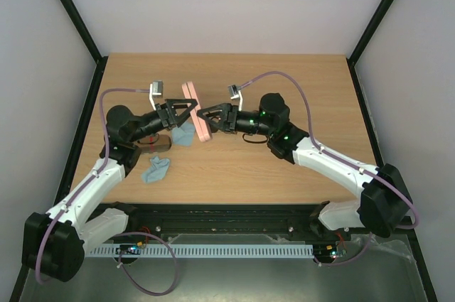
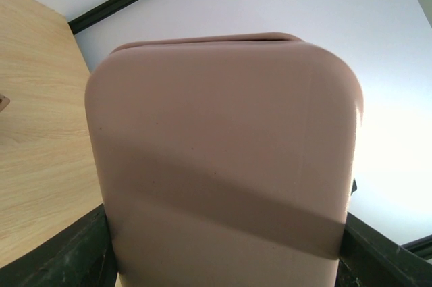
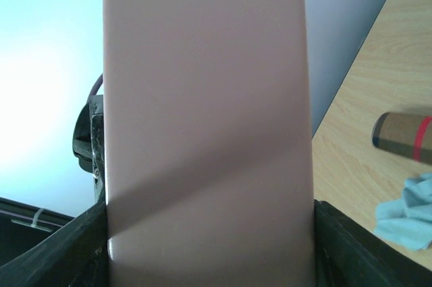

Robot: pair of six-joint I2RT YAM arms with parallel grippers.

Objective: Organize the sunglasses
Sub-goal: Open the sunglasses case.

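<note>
Two claws share one thing here: your left claw (image 1: 185, 112) and your right claw (image 1: 208, 118) each pinch the flat pink case (image 1: 193, 97), which is held upright in the air above the middle of the table (image 1: 284, 174). No sunglasses show in any view, so you cannot tell where they are; they may be tucked inside a case. The brown case with the red stripe (image 3: 403, 137) lies by your left arm, near two blue cloths (image 1: 155, 169). The job looks only partway done: the pink case looks closed and is not put down yet.
</note>
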